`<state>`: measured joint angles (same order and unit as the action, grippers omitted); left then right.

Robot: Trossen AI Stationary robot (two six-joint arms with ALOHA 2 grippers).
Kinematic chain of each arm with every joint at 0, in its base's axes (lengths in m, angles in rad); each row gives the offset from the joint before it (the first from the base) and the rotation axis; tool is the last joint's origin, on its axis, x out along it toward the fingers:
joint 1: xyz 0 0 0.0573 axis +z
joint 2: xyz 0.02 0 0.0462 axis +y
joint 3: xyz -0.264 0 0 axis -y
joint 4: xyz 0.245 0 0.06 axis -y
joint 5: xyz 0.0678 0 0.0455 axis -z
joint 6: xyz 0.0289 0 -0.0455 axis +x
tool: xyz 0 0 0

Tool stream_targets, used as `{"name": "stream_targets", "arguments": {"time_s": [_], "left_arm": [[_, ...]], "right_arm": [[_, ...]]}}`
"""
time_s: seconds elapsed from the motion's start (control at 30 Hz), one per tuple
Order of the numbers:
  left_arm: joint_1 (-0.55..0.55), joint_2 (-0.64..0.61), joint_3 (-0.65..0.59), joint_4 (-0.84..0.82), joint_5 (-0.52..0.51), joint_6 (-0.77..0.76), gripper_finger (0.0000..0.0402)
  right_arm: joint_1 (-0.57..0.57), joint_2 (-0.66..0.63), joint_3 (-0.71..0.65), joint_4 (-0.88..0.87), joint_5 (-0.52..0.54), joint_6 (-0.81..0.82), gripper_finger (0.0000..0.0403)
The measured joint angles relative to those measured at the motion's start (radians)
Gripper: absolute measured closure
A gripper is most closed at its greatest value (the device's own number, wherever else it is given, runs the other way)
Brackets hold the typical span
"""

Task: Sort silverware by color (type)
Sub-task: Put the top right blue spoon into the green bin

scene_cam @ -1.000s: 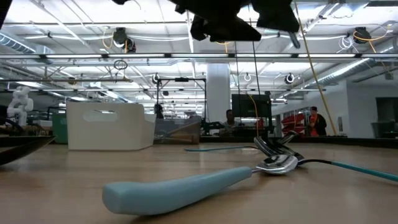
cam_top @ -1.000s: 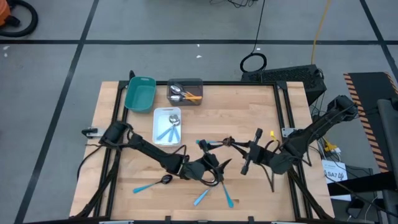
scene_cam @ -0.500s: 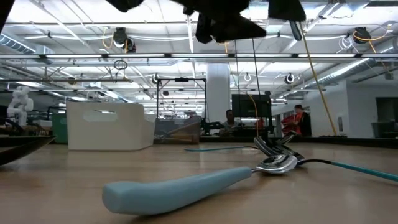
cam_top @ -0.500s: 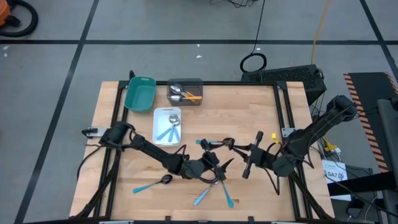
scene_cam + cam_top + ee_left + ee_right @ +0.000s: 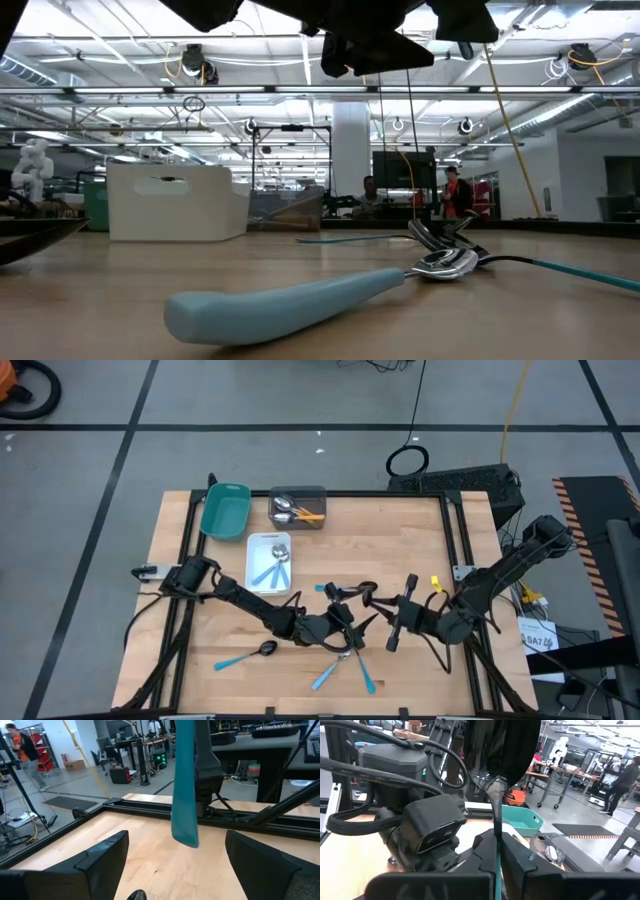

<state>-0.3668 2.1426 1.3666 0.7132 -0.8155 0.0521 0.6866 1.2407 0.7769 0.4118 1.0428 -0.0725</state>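
Right pincer (image 5: 498,851) clamps a blue-handled spoon (image 5: 184,780); left pincer (image 5: 175,857) gapes wide, empty. Partly legible writing on a white sheet at the right.

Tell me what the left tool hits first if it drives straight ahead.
Probably the light-blue handle hanging upright ahead of the open left tool, apparently pinched in the shut right tool. Depth is unclear.

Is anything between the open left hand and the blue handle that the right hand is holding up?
Nothing visible. In the left wrist view the blue handle hangs from the shut right hand straight ahead of the open left hand, with only the table and the tip of a dark spoon below the gap.
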Motion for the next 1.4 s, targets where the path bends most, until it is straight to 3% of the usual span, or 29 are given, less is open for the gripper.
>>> {"name": "stream_targets", "arguments": {"time_s": [0.1,0.33,0.97,1.4], "left_arm": [[0.004,0.0,0.0,0.003,0.018,-0.002,0.0091],[0.022,0.0,0.0,0.003,0.091,-0.016,0.0179],[0.026,0.0,0.0,-0.014,0.091,0.03,0.039],[0.027,-0.004,0.0,-0.117,0.087,0.041,0.0397]], "right_arm": [[0.001,0.0,0.0,-0.001,0.0,0.0,0.0399],[-0.007,0.0,0.0,-0.001,0.0,0.005,0.0399],[-0.006,0.0,0.0,-0.028,-0.002,0.004,0.0393],[0.004,0.0,0.0,-0.118,-0.007,0.043,0.0369]]}}
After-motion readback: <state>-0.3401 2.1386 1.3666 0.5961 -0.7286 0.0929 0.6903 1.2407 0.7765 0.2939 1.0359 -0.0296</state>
